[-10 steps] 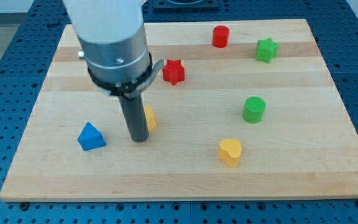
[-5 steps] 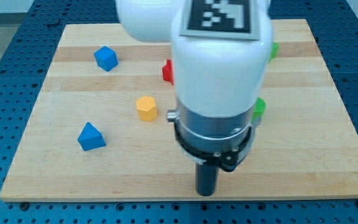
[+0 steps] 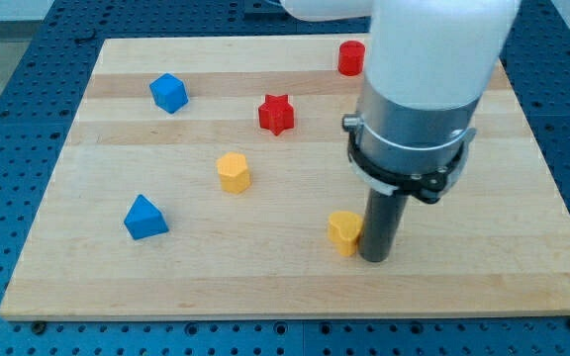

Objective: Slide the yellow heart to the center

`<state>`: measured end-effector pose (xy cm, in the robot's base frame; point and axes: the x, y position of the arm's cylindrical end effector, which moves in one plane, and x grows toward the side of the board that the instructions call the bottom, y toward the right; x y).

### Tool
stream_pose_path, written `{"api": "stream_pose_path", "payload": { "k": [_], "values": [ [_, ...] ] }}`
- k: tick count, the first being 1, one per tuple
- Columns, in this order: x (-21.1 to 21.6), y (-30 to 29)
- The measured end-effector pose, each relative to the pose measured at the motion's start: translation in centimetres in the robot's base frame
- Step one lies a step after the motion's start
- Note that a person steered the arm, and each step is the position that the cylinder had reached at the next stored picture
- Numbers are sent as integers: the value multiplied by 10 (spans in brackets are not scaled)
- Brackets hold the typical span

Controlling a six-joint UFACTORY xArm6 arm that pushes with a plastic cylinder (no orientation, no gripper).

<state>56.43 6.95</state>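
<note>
The yellow heart [image 3: 343,231] lies on the wooden board [image 3: 265,277], right of the middle and toward the view's bottom. My tip [image 3: 375,257] rests on the board touching the heart's right side. The rod and the white arm body rise from there and cover the board's upper right part.
A yellow hexagon block [image 3: 234,171] sits left of centre. A red star [image 3: 276,114] is above it, a red cylinder [image 3: 350,57] near the top edge. A blue cube [image 3: 168,93] is at upper left, a blue triangular block [image 3: 145,217] at lower left.
My tip swept from beside the yellow hexagon across the bottom to the heart's right side. The heart has shifted a little to the left. The green blocks are now hidden behind the arm.
</note>
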Motion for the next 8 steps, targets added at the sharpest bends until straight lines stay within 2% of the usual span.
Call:
{"api": "stream_pose_path", "payload": {
  "k": [2,4,7,8],
  "values": [
    [0,-47],
    [-9,-57],
    [-108,-54],
    [-88,-56]
  ]
}}
